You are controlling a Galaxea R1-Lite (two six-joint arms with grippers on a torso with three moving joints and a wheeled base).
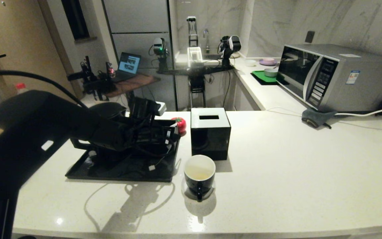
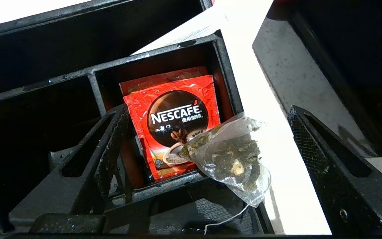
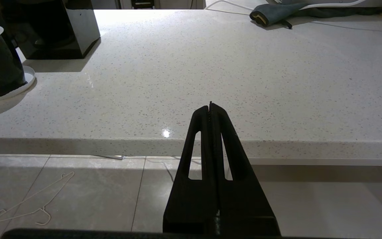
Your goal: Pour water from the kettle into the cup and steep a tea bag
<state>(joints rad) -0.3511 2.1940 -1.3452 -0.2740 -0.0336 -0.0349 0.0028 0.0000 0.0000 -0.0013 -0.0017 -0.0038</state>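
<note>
Translucent mesh tea bag [image 2: 232, 156], lumpy, between spread left gripper [image 2: 207, 132] fingers; right gripper [image 3: 211, 108] fingers pressed together.

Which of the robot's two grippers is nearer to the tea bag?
Left. The left gripper hangs open over the tea bag, one finger on either side. The right gripper is parked, shut, off the counter's near edge.

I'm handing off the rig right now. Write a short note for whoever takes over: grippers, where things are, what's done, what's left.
Left gripper: open, over the black divided organiser, straddling the translucent mesh tea bag, not gripping.
Tea bag lies on the compartment edge, partly over the red Nescafé packet.
Right gripper: shut, parked off the counter's front edge.
Small glossy black mug: right of the black tray, pale liquid inside, so pouring looks done.
Left: grasp bag, steep it in mug.
</note>
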